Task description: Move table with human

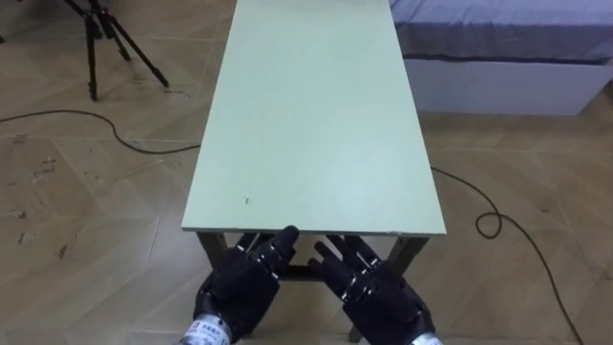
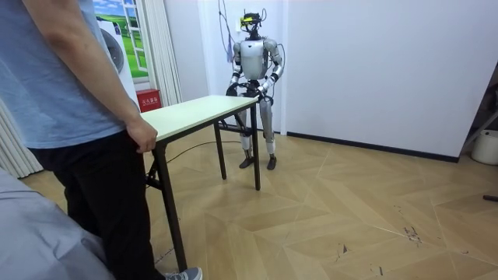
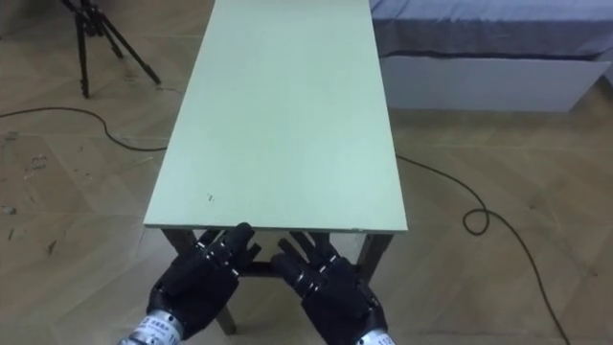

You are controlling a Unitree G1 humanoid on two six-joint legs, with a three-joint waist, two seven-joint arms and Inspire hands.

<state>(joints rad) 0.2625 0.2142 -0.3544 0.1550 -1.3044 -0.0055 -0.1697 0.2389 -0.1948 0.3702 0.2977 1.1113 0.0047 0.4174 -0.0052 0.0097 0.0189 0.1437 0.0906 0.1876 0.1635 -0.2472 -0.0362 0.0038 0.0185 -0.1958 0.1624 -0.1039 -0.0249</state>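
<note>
The table (image 1: 316, 125) has a pale green top, smooth and matt, on dark metal-looking legs; the floor (image 1: 77, 192) is wood parquet, lightly glossy and scuffed in places; the left hand (image 1: 239, 287) and right hand (image 1: 378, 292) are cased in black, faintly shiny plastic; the bed (image 1: 498, 29) is covered in grey matt cloth; the person's shirt (image 2: 54, 70) is soft blue cloth.

The table (image 1: 316, 125) offers a flat, open top from near edge to far. Under its near edge the left hand (image 1: 244, 283) and right hand (image 1: 374, 287) reach with straight fingers between the two near legs (image 1: 213, 251), close together, with a crossbar (image 1: 305, 271) just behind the fingertips. Left of the table the floor is open, crossed by a cable (image 1: 86, 117), with a tripod (image 1: 101, 38) far left. A bed (image 1: 498, 48) stands near the far right corner, leaving a slim lane. A second cable (image 1: 488, 222) loops near right. A person (image 2: 70, 117) blocks the far end.
</note>
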